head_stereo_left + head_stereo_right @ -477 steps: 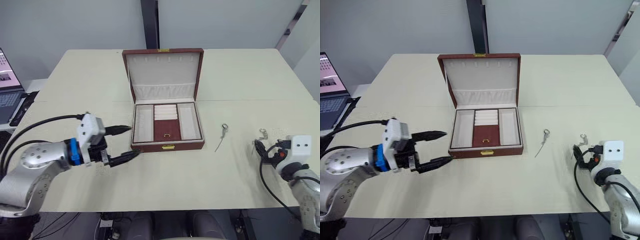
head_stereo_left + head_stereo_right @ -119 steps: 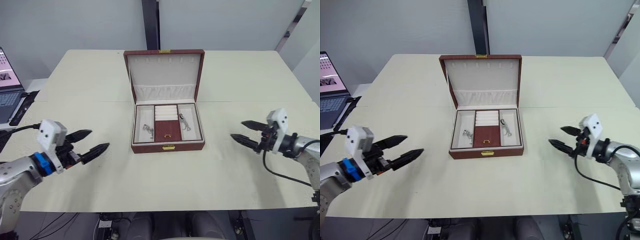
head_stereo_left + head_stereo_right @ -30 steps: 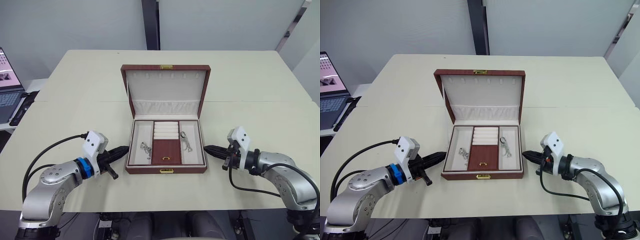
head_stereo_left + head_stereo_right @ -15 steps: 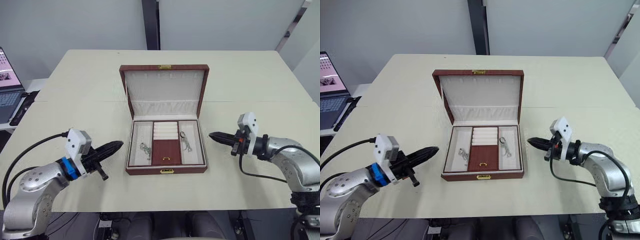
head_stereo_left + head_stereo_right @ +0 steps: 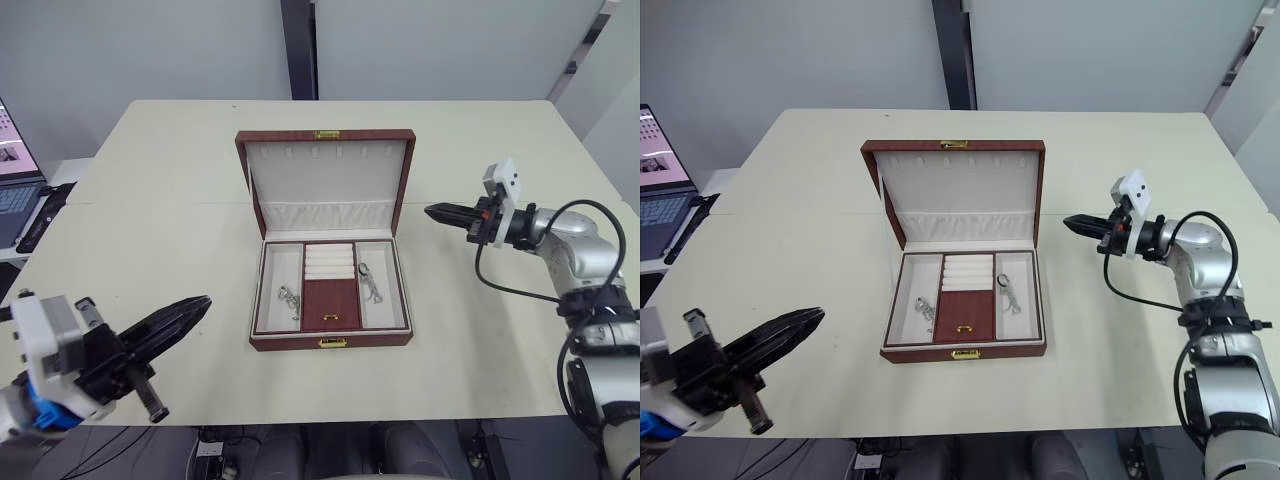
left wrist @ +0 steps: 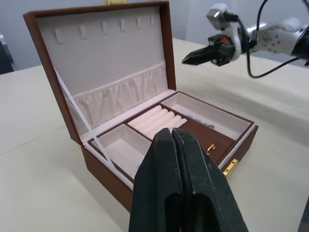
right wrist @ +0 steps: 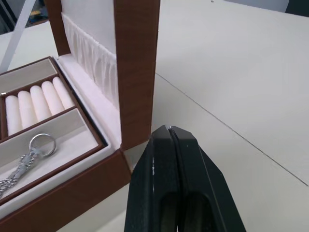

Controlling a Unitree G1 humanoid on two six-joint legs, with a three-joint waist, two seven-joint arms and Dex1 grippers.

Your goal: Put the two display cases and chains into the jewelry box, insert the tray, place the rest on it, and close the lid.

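Left pincer (image 5: 192, 306): fingers pressed together, holding nothing, raised over the near left part of the tabletop (image 5: 170, 170), tips aimed toward the jewelry box (image 5: 330, 340), well apart from its left wall. Right pincer (image 5: 436, 211): likewise closed on nothing, fingers (image 7: 170, 159) flat against each other, tips pointing at the right edge of the lid (image 5: 327, 170), near it but not touching.

Jewelry box at the middle of the tabletop, gold clasp (image 5: 329, 342) facing the near edge. Lid standing open, tilted back, cream lining with a gathered pocket (image 5: 330, 216) along its lower part and a row of small hooks near the top. Tray (image 5: 331, 304) seated in the box: cream compartments at left and right, ring rolls (image 5: 330, 262) at the far middle, brown panel with a gold fitting at the near middle. One of the chains (image 5: 291, 300) in the left compartment, another (image 5: 370, 284) in the right one, ring end toward the lid. Display cases hidden. Laptop (image 5: 12, 190) beyond the left edge of the tabletop.
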